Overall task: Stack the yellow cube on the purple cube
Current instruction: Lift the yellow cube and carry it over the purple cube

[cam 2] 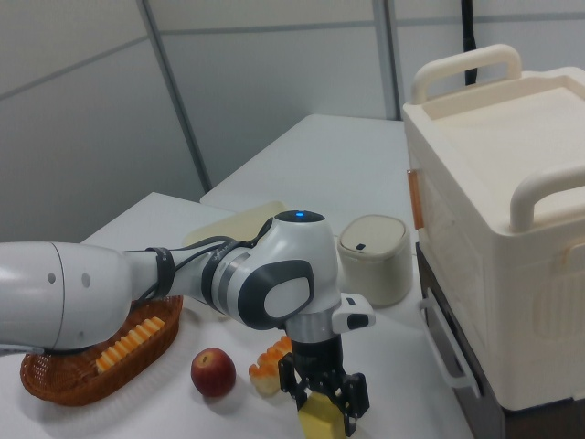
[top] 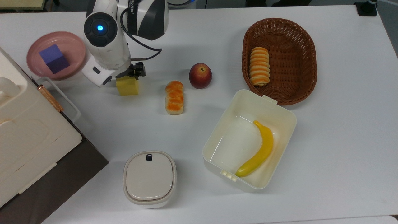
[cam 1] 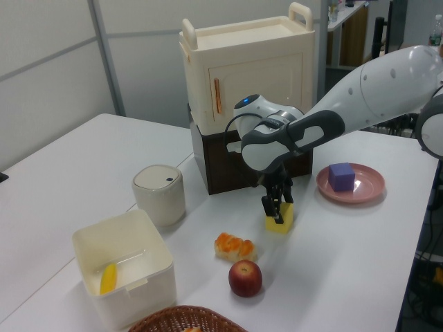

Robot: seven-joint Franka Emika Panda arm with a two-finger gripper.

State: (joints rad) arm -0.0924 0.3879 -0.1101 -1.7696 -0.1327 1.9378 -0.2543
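The yellow cube (top: 127,87) rests on the white table, left of centre in the top view. My gripper (top: 126,78) is lowered over it, its fingers open and straddling the cube's sides. In the left view the gripper (cam 1: 278,210) covers the upper part of the yellow cube (cam 1: 280,222). In the right view the gripper (cam 2: 322,401) brackets the yellow cube (cam 2: 320,422). The purple cube (top: 54,58) lies in a pink plate (top: 76,42) at the top view's left, apart from the arm; the left view has the purple cube (cam 1: 341,176) to the gripper's right.
A bread roll (top: 174,97) and an apple (top: 200,75) lie to the top view's right of the yellow cube. Further right stand a wicker basket (top: 306,53) holding bread and a white bin (top: 281,118) holding a banana (top: 258,150). A cream cabinet (top: 21,130) and a lidded pot (top: 149,178) stand on the top view's left.
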